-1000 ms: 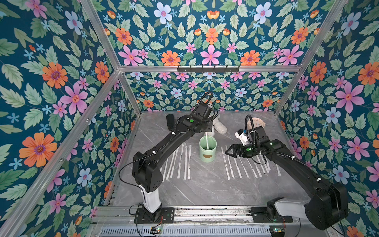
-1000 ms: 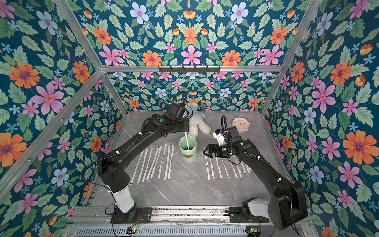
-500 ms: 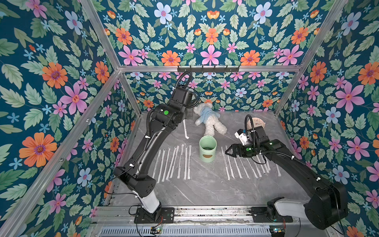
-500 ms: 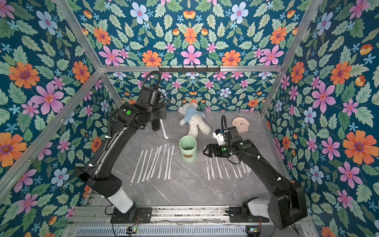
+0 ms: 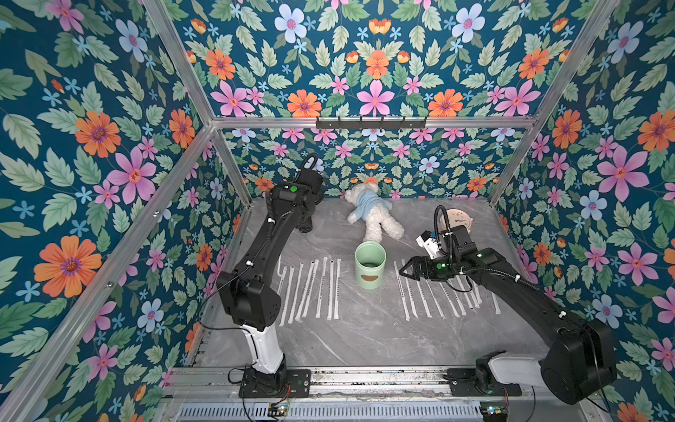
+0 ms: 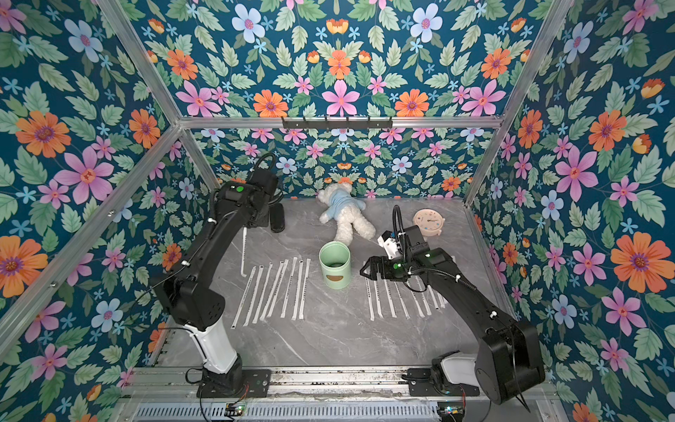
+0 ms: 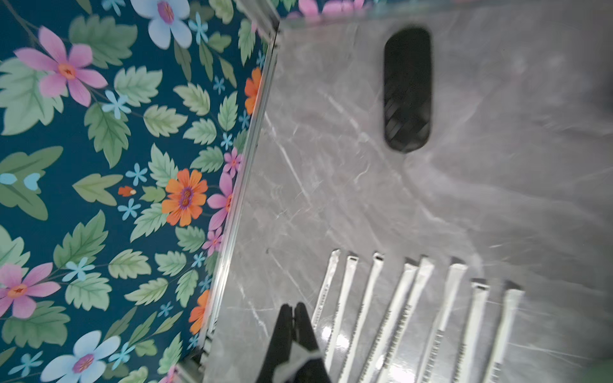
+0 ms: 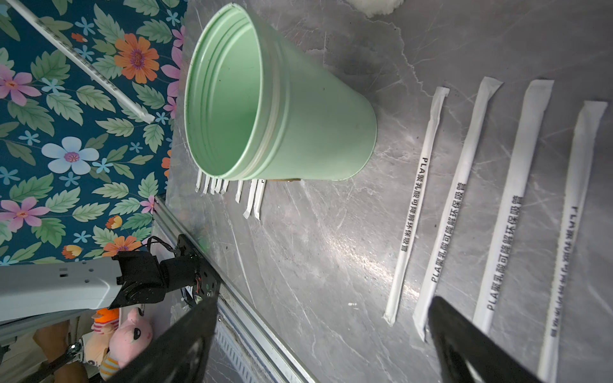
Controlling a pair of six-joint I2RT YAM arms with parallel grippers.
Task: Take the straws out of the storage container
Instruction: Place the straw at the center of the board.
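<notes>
HIGH AND CLOSE: Both top views look down from high above the front rail (image 5: 365,378) toward the back wall (image 5: 365,164), taking in the whole table (image 5: 365,339) from almost the same spot. The left wrist camera peers steeply down past the left gripper (image 7: 293,315), close over the table's left edge and a row of straws (image 7: 398,315). The right wrist camera sights low across the table past the right gripper (image 8: 323,298), near the cup (image 8: 282,109). That same row shows behind the cup, and both top views take in cup and row.

Bare surface (image 5: 365,339) along the front edge lies open; straws (image 8: 510,199) flank the storage container (image 5: 370,272) at centre; a teddy bear (image 5: 370,204) crowds the back edge.
</notes>
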